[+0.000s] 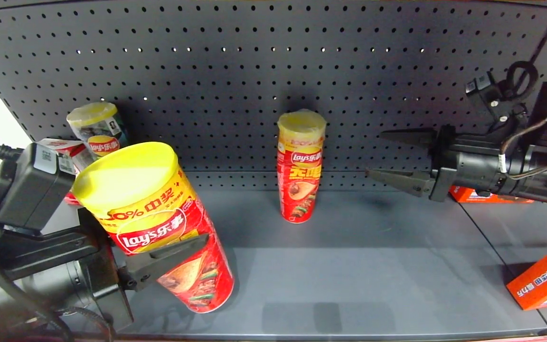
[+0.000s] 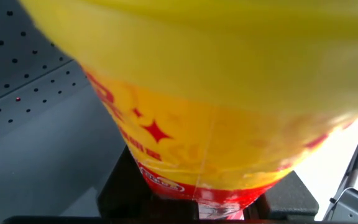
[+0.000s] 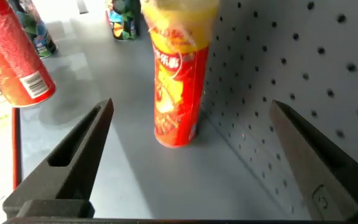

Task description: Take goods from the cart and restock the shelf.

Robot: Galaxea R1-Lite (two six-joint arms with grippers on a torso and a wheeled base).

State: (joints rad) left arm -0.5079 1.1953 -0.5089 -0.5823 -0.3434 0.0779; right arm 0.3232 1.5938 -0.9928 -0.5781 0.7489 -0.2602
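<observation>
Left tool (image 1: 174,251) clamps tilted chip can (image 1: 147,204)

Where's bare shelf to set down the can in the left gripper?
Widest: front shelf between held can and orange box. Also between the standing can and the right gripper. Crowded: back-left corner, with a teal can and red box.

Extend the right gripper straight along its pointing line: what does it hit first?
Probably the upright chips can by the pegboard: it stands ahead, framed by the fingers of the open right gripper. Nothing else shows in between, though depth is unclear.
</observation>
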